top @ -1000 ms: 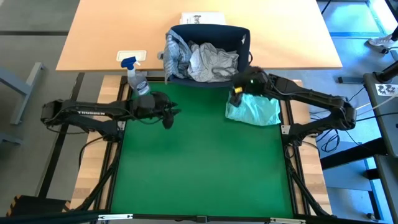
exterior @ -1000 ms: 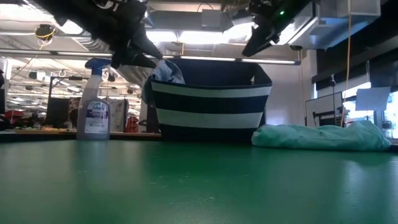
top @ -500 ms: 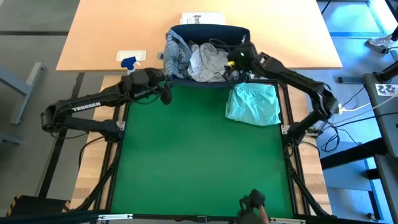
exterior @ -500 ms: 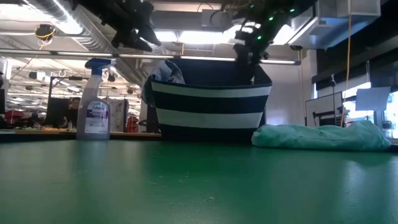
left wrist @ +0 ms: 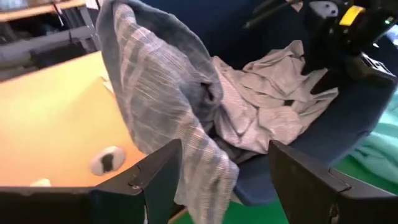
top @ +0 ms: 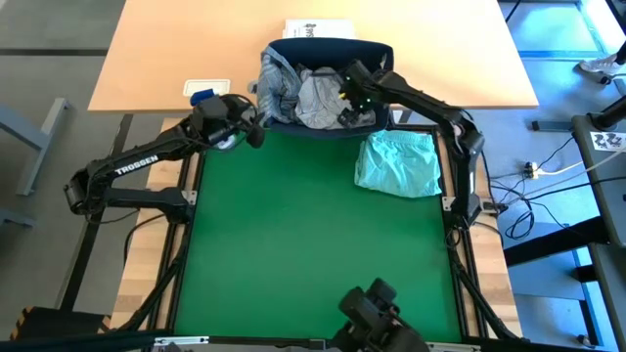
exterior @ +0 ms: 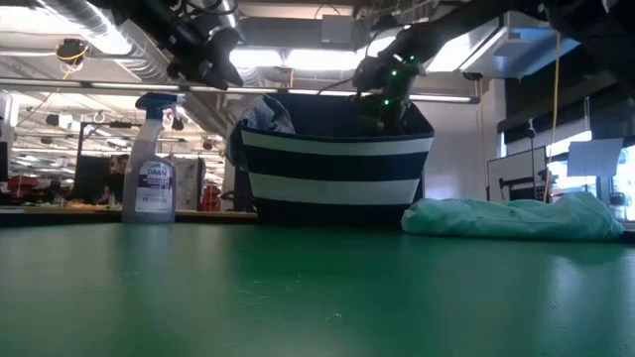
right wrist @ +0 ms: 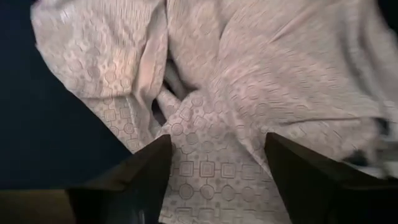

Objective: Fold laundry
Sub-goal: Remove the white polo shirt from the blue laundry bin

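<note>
"TROSSEN" runs in white letters along the left arm (top: 135, 167). The spray bottle (exterior: 150, 159) carries a "DAWN" label. The sheet (top: 318, 29) behind the basket has print on it, too small to read.
</note>
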